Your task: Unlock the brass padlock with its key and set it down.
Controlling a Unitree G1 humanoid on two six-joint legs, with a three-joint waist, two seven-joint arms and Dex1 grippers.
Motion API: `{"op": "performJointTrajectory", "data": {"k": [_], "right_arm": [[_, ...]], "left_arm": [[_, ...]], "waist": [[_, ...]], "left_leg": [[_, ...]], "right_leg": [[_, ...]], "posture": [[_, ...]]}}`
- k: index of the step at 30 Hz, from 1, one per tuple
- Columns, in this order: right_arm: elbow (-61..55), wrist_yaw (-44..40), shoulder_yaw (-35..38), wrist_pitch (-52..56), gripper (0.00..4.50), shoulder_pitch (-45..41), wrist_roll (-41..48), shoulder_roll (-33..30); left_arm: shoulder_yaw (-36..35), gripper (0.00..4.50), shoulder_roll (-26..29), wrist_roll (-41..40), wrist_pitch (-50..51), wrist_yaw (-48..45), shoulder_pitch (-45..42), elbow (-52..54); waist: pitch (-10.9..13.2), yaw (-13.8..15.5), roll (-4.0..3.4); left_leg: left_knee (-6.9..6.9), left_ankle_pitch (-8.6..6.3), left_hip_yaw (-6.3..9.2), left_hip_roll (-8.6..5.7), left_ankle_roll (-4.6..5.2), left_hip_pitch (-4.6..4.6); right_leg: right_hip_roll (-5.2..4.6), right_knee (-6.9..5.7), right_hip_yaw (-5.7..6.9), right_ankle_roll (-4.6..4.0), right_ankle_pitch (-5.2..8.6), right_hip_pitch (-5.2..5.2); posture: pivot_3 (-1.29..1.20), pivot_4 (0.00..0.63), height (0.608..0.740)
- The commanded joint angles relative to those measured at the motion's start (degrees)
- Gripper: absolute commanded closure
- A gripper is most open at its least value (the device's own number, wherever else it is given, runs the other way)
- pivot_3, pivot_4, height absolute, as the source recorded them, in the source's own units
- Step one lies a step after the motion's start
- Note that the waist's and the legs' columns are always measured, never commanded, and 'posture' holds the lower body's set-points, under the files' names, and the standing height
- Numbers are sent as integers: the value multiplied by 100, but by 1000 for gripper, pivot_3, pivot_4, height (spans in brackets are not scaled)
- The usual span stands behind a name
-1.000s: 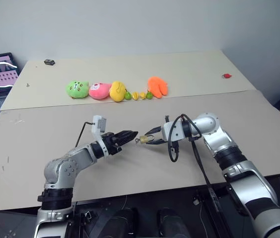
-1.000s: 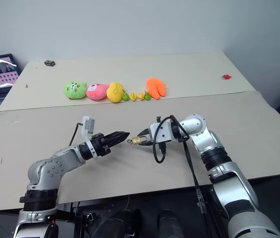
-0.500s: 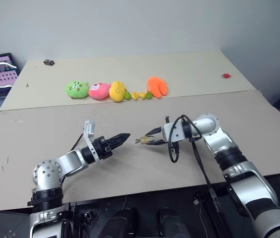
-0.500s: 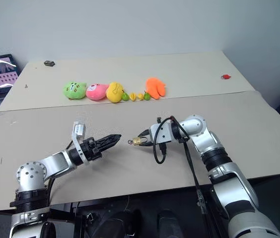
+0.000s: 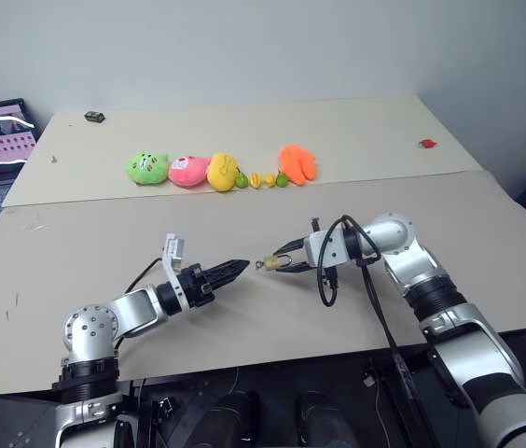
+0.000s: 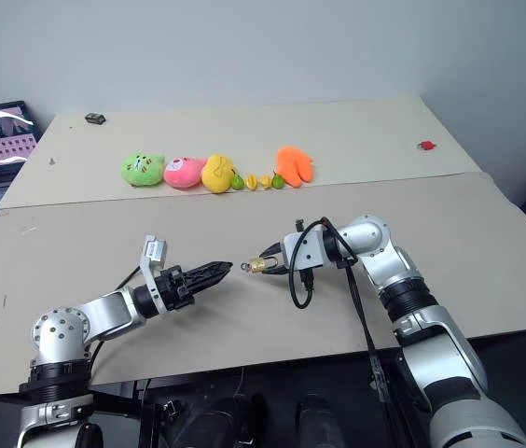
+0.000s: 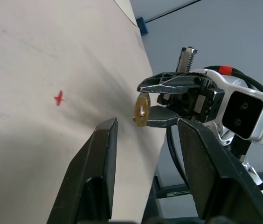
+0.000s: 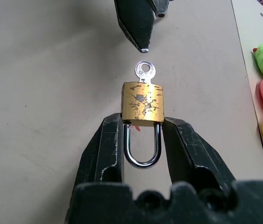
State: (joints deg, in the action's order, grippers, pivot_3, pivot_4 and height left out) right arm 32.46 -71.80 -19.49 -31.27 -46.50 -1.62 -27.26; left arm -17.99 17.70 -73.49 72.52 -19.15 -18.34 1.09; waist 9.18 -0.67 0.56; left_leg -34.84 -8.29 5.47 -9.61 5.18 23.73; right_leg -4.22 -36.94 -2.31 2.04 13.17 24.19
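Open gap between left claw (image 6: 229, 268) and right claw (image 6: 261, 264); only the key (image 8: 144, 71), seated in the brass padlock (image 8: 142, 105), projects into it. Left claw tips just short of the key head, not touching. Worktop (image 5: 244, 317) beneath both claws bare, likewise the near strip. Row of plush toys (image 5: 216, 171) well behind, clear of both arms. Black cable (image 5: 324, 280) loops down beside the right wrist, limiting passage there.
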Motion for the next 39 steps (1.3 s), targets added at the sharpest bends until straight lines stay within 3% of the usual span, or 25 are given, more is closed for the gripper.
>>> {"op": "performJointTrajectory", "data": {"k": [1, 13, 39], "right_arm": [[-189, 75, 84, -122, 3554, -100, 42, -7], [-259, 52, 92, -66, 3554, -121, 74, 1], [-255, 90, 109, -43, 3554, -159, 70, 44]], "left_arm": [[76, 2365, -46, -35, -31, -53, -216, -93], [303, 2365, -254, 221, -176, -261, -739, -570], [454, 2365, -391, 467, -76, -280, -703, -531]], "waist": [[0, 0, 0], [0, -3, 0], [0, 0, 0]], "left_leg": [[0, 0, 0, 0, 0, 0], [1, 0, 0, -1, 0, 1], [-1, 0, 0, -1, 0, 1]], "right_leg": [[0, 0, 0, 0, 0, 0], [-1, 2, 1, 0, 0, 0], [-1, 1, 1, 0, 0, -1]], "posture": [[0, 150, 740], [0, 150, 740], [0, 150, 740]]}}
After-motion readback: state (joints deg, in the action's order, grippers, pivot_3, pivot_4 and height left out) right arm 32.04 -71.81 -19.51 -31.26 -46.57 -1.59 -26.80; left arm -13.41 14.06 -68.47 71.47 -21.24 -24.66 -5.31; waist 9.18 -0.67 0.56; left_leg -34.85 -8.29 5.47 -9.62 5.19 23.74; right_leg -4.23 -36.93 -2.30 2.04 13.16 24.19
